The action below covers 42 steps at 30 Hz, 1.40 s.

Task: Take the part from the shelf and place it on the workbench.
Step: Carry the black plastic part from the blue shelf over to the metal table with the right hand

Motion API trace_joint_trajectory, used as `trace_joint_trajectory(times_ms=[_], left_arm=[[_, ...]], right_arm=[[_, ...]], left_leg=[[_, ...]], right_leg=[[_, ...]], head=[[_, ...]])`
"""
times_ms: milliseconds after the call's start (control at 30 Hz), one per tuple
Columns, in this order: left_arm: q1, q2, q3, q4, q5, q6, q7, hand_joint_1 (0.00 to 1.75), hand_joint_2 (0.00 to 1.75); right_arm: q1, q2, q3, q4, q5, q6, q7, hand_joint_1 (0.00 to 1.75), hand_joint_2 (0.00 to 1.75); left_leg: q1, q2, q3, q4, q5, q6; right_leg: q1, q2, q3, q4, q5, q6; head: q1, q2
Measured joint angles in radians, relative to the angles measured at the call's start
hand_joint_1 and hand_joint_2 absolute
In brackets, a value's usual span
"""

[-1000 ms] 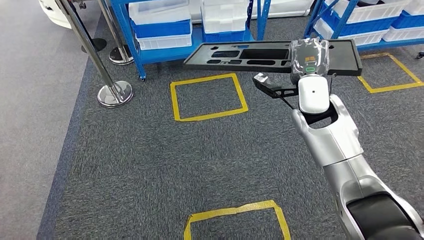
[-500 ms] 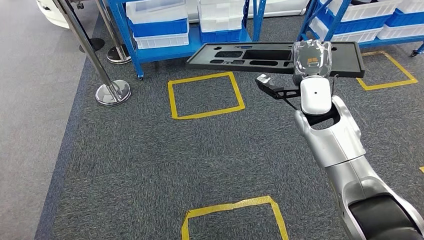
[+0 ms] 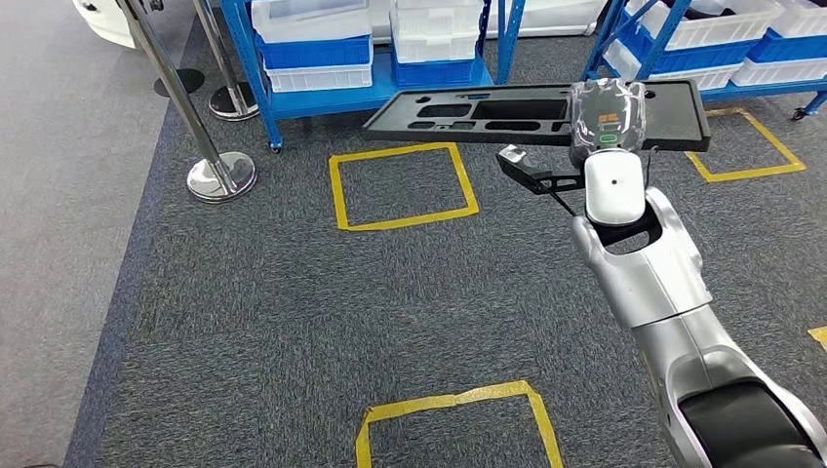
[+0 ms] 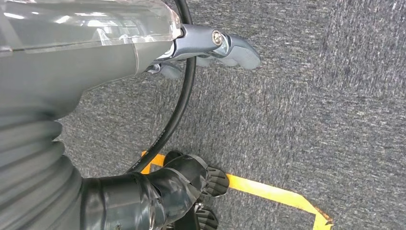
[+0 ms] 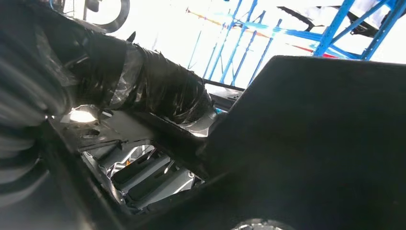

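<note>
Seen from the head camera, looking down on grey carpet (image 3: 293, 292) marked with yellow tape squares, one (image 3: 405, 185) just ahead and another (image 3: 453, 424) nearer the bottom edge. Right arm (image 3: 663, 292) silver, reaching up from the lower right, extended forward. Right hand (image 3: 607, 115) closed around a long flat black part (image 3: 488, 105), a tray-like panel with several shaped cut-outs, held roughly level in the air and stretching out to both sides of the hand, more of it to the left. Part carried well above the carpet, touching nothing but the hand. Small black bracket (image 3: 527, 168) jutting out beside the wrist, below the part.

Beyond the part, blue shelf racks (image 3: 322, 97) standing on the carpet, stacked with white and blue bins (image 3: 312, 39). Further blue racks (image 3: 673, 29) with more bins at the upper right. Two chrome barrier posts with round bases (image 3: 222, 177) at the upper left.

From the right wrist camera, dark fingers (image 5: 158, 91) wrapped against the dark underside of the part (image 5: 311, 143), racks bright and washed out behind.

From the left wrist camera, left hand (image 4: 191, 115) hanging over the carpet, grey thumb (image 4: 225, 45) stretched out, dark fingers (image 4: 191, 177) apart from it, nothing held. Black cable (image 4: 179, 105) running between thumb and fingers. Strip of yellow tape (image 4: 268, 191) on the carpet below.
</note>
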Motion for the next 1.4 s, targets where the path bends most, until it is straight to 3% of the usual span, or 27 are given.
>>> trace_joint_trajectory(times_ms=[100,133,167,267,300,333,367,433,500,567,633,667,733,767,800,833,867,900,967,1033,1100,1167,1233,1300,1333,1367,1400], left_arm=[[0.000,0.000,0.001,0.000,-0.001,0.000,0.000,0.00,1.75],[-0.001,0.000,0.001,0.000,-0.002,0.000,0.000,0.00,1.75],[-0.001,0.000,0.003,0.000,-0.003,0.001,0.000,0.00,1.75],[-0.002,-0.001,0.008,0.000,-0.008,0.006,0.002,0.00,1.75],[-0.002,-0.001,0.010,0.000,-0.009,0.006,0.002,0.00,1.75],[-0.002,-0.001,0.011,0.000,-0.010,0.006,0.002,0.00,1.75],[-0.003,-0.001,0.011,0.000,-0.011,0.006,0.002,0.00,1.75],[-0.003,0.001,0.012,-0.001,-0.012,0.006,0.002,0.00,1.75],[-0.005,0.004,0.012,-0.002,-0.014,0.006,0.002,0.00,1.75],[-0.007,0.003,0.012,-0.002,-0.016,0.005,0.001,0.00,1.75],[-0.007,0.001,0.012,-0.002,-0.016,0.005,0.001,0.00,1.75],[-0.007,0.000,0.012,-0.002,-0.016,0.005,0.001,0.00,1.75],[-0.005,-0.001,0.012,-0.002,-0.017,0.005,0.000,0.00,1.75],[-0.005,-0.001,0.012,-0.002,-0.017,0.005,0.000,0.00,1.75],[-0.004,-0.001,0.012,-0.002,-0.018,0.005,0.000,0.00,1.75],[-0.004,-0.001,0.012,-0.002,-0.018,0.005,-0.001,0.00,1.75],[-0.004,-0.001,0.013,-0.002,-0.019,0.005,-0.001,0.00,1.75],[-0.004,-0.001,0.013,-0.002,-0.020,0.006,-0.002,0.00,1.75],[-0.005,0.002,0.013,-0.003,-0.022,0.007,-0.004,0.00,1.75],[-0.007,0.005,0.013,-0.003,-0.025,0.007,-0.006,0.00,1.75],[-0.009,0.005,0.013,-0.003,-0.027,0.008,-0.007,0.00,1.75],[-0.009,0.005,0.013,-0.003,-0.029,0.008,-0.008,0.00,1.75],[-0.007,0.005,0.013,-0.003,-0.030,0.008,-0.009,0.00,1.75],[-0.005,0.005,0.013,-0.003,-0.030,0.008,-0.009,0.00,1.75],[-0.005,0.004,0.013,-0.003,-0.030,0.007,-0.009,0.00,1.75],[-0.006,0.004,0.013,-0.003,-0.030,0.007,-0.009,0.00,1.75],[-0.006,0.003,0.013,-0.003,-0.030,0.007,-0.009,0.00,1.75]], right_arm=[[0.000,0.000,-0.002,0.000,0.000,0.000,0.001,1.75,1.75],[0.000,-0.001,-0.005,0.000,-0.001,0.001,0.001,1.75,1.75],[-0.001,-0.008,-0.014,0.000,-0.002,0.001,0.001,1.75,1.75],[0.004,-0.037,-0.038,0.000,-0.003,0.003,0.001,1.75,1.75],[0.007,-0.043,-0.040,0.000,-0.003,0.003,0.000,1.75,1.75],[0.009,-0.047,-0.042,0.000,-0.003,0.003,0.000,1.75,1.75],[0.010,-0.049,-0.044,0.000,-0.003,0.003,0.000,1.75,1.75],[0.010,-0.053,-0.048,-0.001,-0.003,0.003,0.000,1.75,1.75],[0.012,-0.055,-0.052,-0.002,-0.003,0.003,0.001,1.75,1.75],[0.013,-0.057,-0.056,-0.004,-0.003,0.003,0.001,1.75,1.75],[0.014,-0.059,-0.059,-0.006,-0.003,0.003,0.001,1.75,1.75],[0.013,-0.059,-0.059,-0.007,-0.003,0.003,0.001,1.75,1.75],[0.014,-0.059,-0.060,-0.009,-0.003,0.003,0.001,1.75,1.75],[0.015,-0.059,-0.060,-0.009,-0.003,0.003,0.001,1.75,1.75],[0.016,-0.059,-0.060,-0.009,-0.003,0.003,0.001,1.75,1.75],[0.017,-0.059,-0.060,-0.009,-0.003,0.003,0.002,1.75,1.75],[0.018,-0.059,-0.061,-0.009,-0.003,0.003,0.002,1.75,1.75],[0.018,-0.060,-0.061,-0.010,-0.003,0.003,0.002,1.75,1.75],[0.017,-0.060,-0.062,-0.014,-0.003,0.004,0.002,1.75,1.75],[0.018,-0.062,-0.063,-0.016,-0.003,0.004,0.003,1.75,1.75],[0.021,-0.067,-0.067,-0.017,-0.003,0.004,0.004,1.75,1.75],[0.020,-0.075,-0.072,-0.019,-0.003,0.004,0.004,1.75,1.75],[0.017,-0.079,-0.074,-0.022,-0.002,0.005,0.004,1.75,1.75],[0.019,-0.080,-0.074,-0.023,-0.002,0.006,0.005,1.75,1.75],[0.020,-0.080,-0.074,-0.023,-0.002,0.006,0.005,1.75,1.75],[0.021,-0.081,-0.074,-0.023,-0.002,0.006,0.005,1.75,1.75],[0.020,-0.081,-0.074,-0.023,-0.002,0.007,0.005,1.75,1.75]], left_leg=[[0.000,0.000,-0.002,0.001,0.000,0.002],[-0.003,0.000,-0.003,0.005,0.000,0.006],[-0.001,0.007,-0.001,-0.003,0.006,0.018],[0.006,0.040,0.004,-0.025,0.020,0.046],[0.006,0.048,0.003,-0.021,0.018,0.045],[0.006,0.056,0.001,-0.016,0.014,0.042],[0.007,0.063,0.000,-0.007,0.008,0.037],[0.004,0.076,-0.006,0.018,-0.008,0.023],[-0.001,0.088,-0.013,0.036,-0.019,0.011],[-0.001,0.102,-0.014,0.041,-0.023,0.004],[0.007,0.086,-0.023,0.066,-0.046,-0.005],[0.010,0.063,-0.039,0.106,-0.075,-0.010],[0.015,0.021,-0.094,0.237,-0.148,-0.017],[0.015,0.015,-0.122,0.300,-0.172,-0.017],[0.015,0.013,-0.136,0.333,-0.177,-0.014],[0.015,0.011,-0.135,0.330,-0.163,-0.010],[0.013,0.005,-0.112,0.282,-0.130,-0.002],[0.011,-0.011,-0.077,0.210,-0.089,0.007],[0.007,-0.056,-0.016,0.084,-0.035,0.024],[0.004,-0.074,0.001,0.047,-0.028,0.031],[0.003,-0.053,0.011,0.018,-0.019,0.033],[0.006,-0.030,0.024,-0.018,-0.004,0.037],[0.008,-0.009,0.026,-0.028,0.002,0.039],[0.007,0.015,0.021,-0.020,-0.002,0.039],[0.007,0.026,0.019,-0.014,-0.005,0.037],[0.007,0.036,0.016,-0.007,-0.008,0.036],[0.008,0.045,0.014,0.001,-0.013,0.033]], right_leg=[[0.000,0.000,-0.001,0.000,0.001,0.002],[-0.003,0.001,-0.001,-0.003,0.004,0.007],[-0.005,0.002,-0.017,0.028,-0.016,0.016],[-0.009,0.003,-0.123,0.249,-0.120,0.039],[-0.012,0.002,-0.140,0.281,-0.123,0.041],[-0.015,-0.002,-0.128,0.258,-0.101,0.043],[-0.019,-0.012,-0.098,0.200,-0.067,0.046],[-0.021,-0.051,-0.039,0.083,-0.025,0.046],[-0.016,-0.066,-0.026,0.048,-0.023,0.035],[-0.014,-0.044,-0.032,0.051,-0.019,0.022],[-0.015,-0.025,-0.034,0.048,-0.014,0.010],[-0.016,-0.015,-0.035,0.046,-0.011,0.005],[-0.014,0.006,-0.039,0.046,-0.007,-0.001],[-0.012,0.018,-0.041,0.046,-0.006,-0.003],[-0.009,0.031,-0.043,0.046,-0.005,-0.005],[-0.007,0.043,-0.043,0.047,-0.004,-0.006],[-0.005,0.057,-0.042,0.047,-0.004,-0.006],[-0.005,0.068,-0.040,0.047,-0.004,-0.006],[-0.009,0.089,-0.040,0.045,0.000,-0.001],[-0.017,0.108,-0.046,0.040,0.008,0.012],[-0.021,0.118,-0.049,0.031,0.016,0.026],[-0.015,0.076,-0.065,0.059,-0.008,0.032],[-0.010,0.021,-0.114,0.166,-0.072,0.034],[-0.013,0.006,-0.161,0.275,-0.114,0.040],[-0.014,0.002,-0.162,0.284,-0.109,0.043],[-0.015,-0.002,-0.141,0.252,-0.088,0.045],[-0.015,-0.010,-0.103,0.188,-0.057,0.045]], head=[[0.000,0.000],[0.000,0.000],[0.000,0.000],[0.000,0.000],[0.000,0.000],[0.000,0.000],[0.000,0.000],[0.000,0.000],[-0.001,0.000],[-0.001,0.000],[-0.001,0.000],[-0.001,0.000],[-0.001,0.000],[-0.001,0.000],[-0.001,0.000],[-0.001,0.000],[-0.001,0.000],[-0.001,0.000],[-0.001,0.000],[-0.001,0.000],[-0.001,0.000],[0.000,0.000],[0.000,0.000],[0.000,0.000],[0.000,0.000],[0.000,0.000],[0.000,0.000]])
